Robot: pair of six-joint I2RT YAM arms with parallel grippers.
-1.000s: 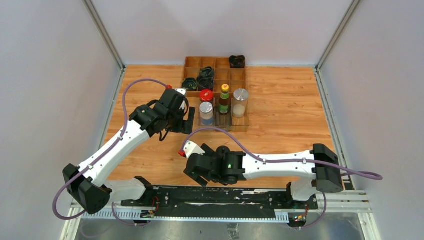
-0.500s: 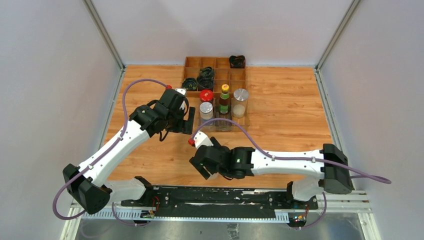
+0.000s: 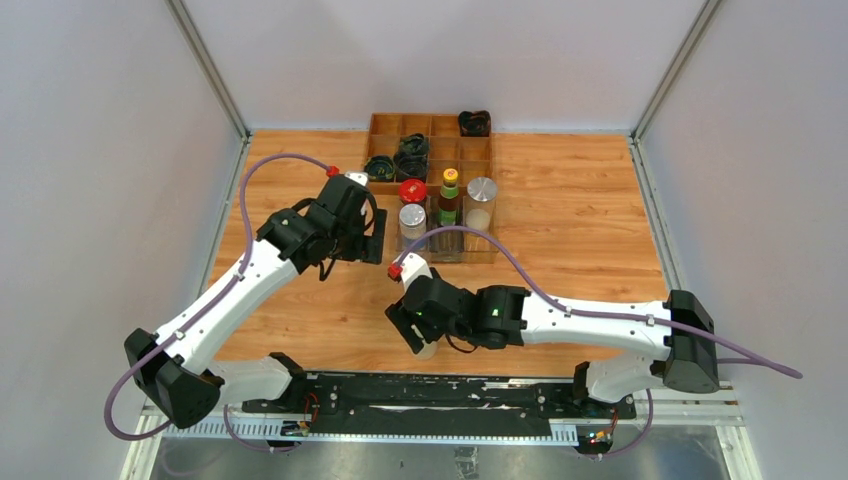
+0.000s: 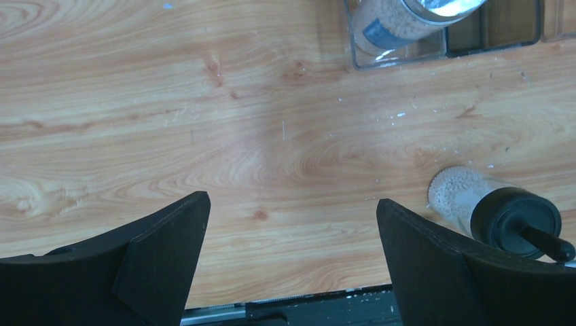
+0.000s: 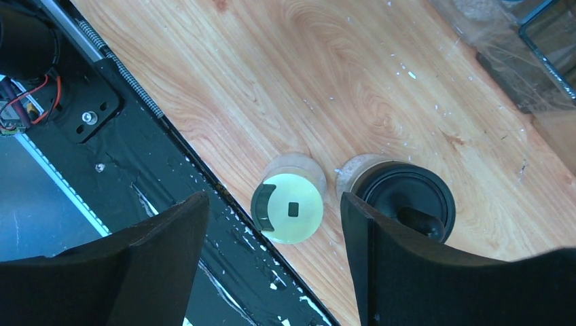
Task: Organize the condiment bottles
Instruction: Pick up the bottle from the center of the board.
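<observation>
Since a second ago the right arm has risen a little and drifted away from the near edge of the tabletop, and its wrist has swung in a bit toward the middle, while the left arm has barely budged. Now the right tool hangs over the two loose bottles that stand close to the near edge, about midway along it. The pale-capped jar sits between the fingers in the wrist view, with a gap on each side, so the tool is spread fairly wide and not gripping anything. The black domed-cap bottle stands just beside that jar, right by the right finger (from the top camera the arm hides it). The left tool is spread as wide as it goes and holds nothing, hovering over bare wood just left of the clear tray. The other four are in that tray, toward the far edge in the middle: the small silver-capped jar is at the tray's near left, and the red-capped jar is right behind it. The yellow-green-capped bottle is in the centre and the tall silver-capped jar on the right. Behind the tray, against the far edge, sits the wooden box with some dark coiled bundles in its compartments.
</observation>
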